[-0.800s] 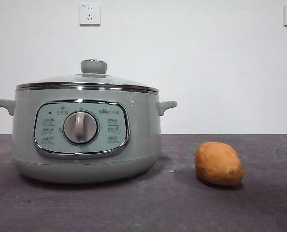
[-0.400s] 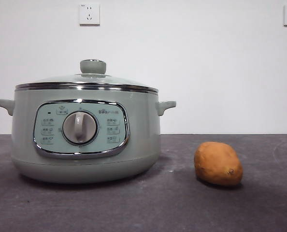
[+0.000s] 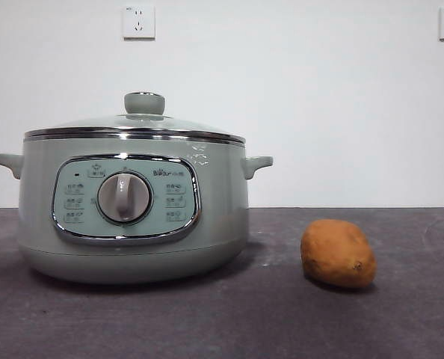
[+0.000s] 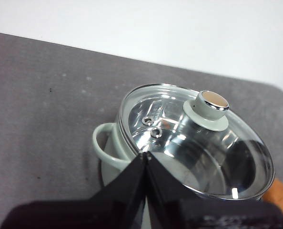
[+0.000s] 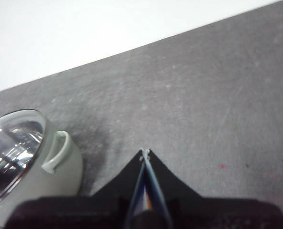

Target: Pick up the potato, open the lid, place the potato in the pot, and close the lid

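Observation:
The pale sage-green pot (image 3: 132,217) stands at the left of the dark table, with the glass lid (image 3: 136,123) shut on it and the green knob (image 3: 144,102) on top. The orange-brown potato (image 3: 338,253) lies on the table to the pot's right, apart from it. My left gripper (image 4: 145,155) is shut and empty, above the pot's side handle (image 4: 106,148); the lid (image 4: 198,143) and its knob (image 4: 208,109) show beyond it. My right gripper (image 5: 145,153) is shut and empty above bare table, with the pot's handle (image 5: 55,152) off to one side. Neither arm shows in the front view.
A white wall stands behind the table, with two sockets (image 3: 138,22) high on it. The pot's control panel with its grey dial (image 3: 124,197) faces the front camera. An orange edge of the potato (image 4: 279,202) shows in a corner of the left wrist view.

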